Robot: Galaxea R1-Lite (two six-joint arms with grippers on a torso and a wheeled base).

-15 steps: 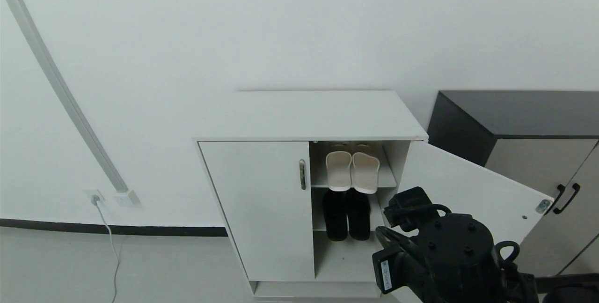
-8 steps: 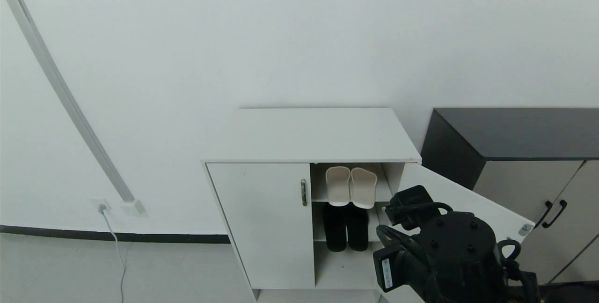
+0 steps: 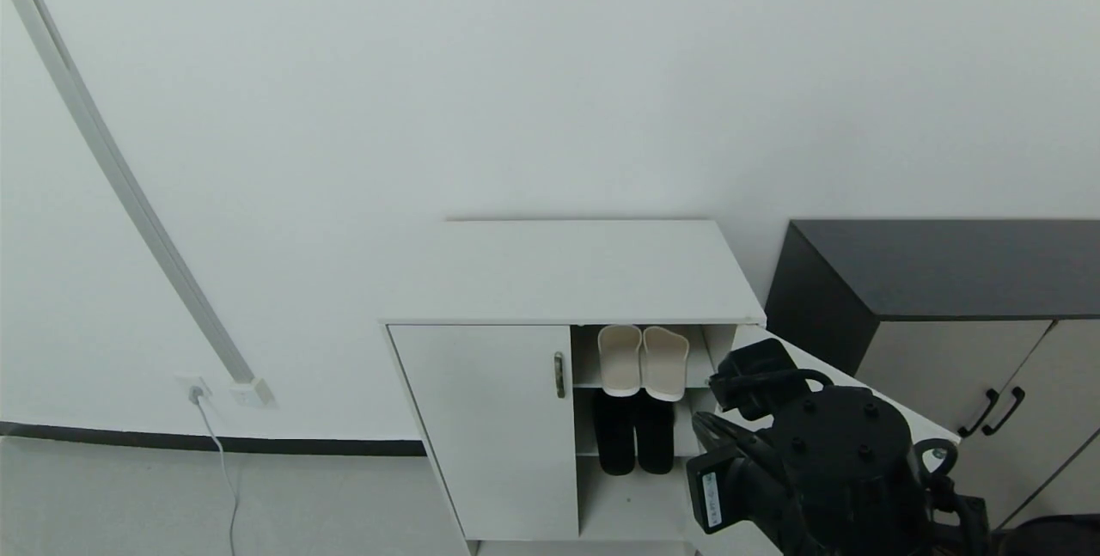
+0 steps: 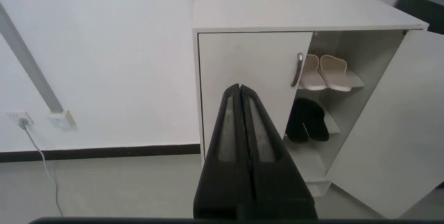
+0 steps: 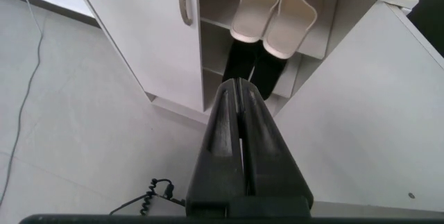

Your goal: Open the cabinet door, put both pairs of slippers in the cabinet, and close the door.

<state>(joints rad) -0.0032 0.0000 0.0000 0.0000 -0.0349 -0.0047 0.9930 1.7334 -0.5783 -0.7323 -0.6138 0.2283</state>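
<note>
Both pairs are in the cabinet (image 3: 584,272). The pale slippers (image 3: 643,360) sit side by side on the upper shelf, and the black slippers (image 3: 636,440) lie on the shelf just below, toes inward. As I read it, only the door is left to do.

The right-hand door (image 4: 395,113) stands swung wide, its inner face toward me. The left-hand door (image 3: 481,427) is shut, with its handle (image 3: 559,374) at the middle edge.

My left gripper (image 4: 239,89) hangs well back from the cabinet with its jaws pressed together, holding nothing. My right gripper (image 5: 238,84) is also closed and empty, aimed at the open compartment with the open door just beside it.

I expect the door to be a light, stiff board that swings freely on its hinges, so it needs a push rather than a grip. I'd press on the outer face near the free edge, far from the hinges, where little force turns it. The painted surface looks smooth, so a closed fingertip could skid along it. The slipper heels look clear of the closing door, though I can't be certain.
</note>
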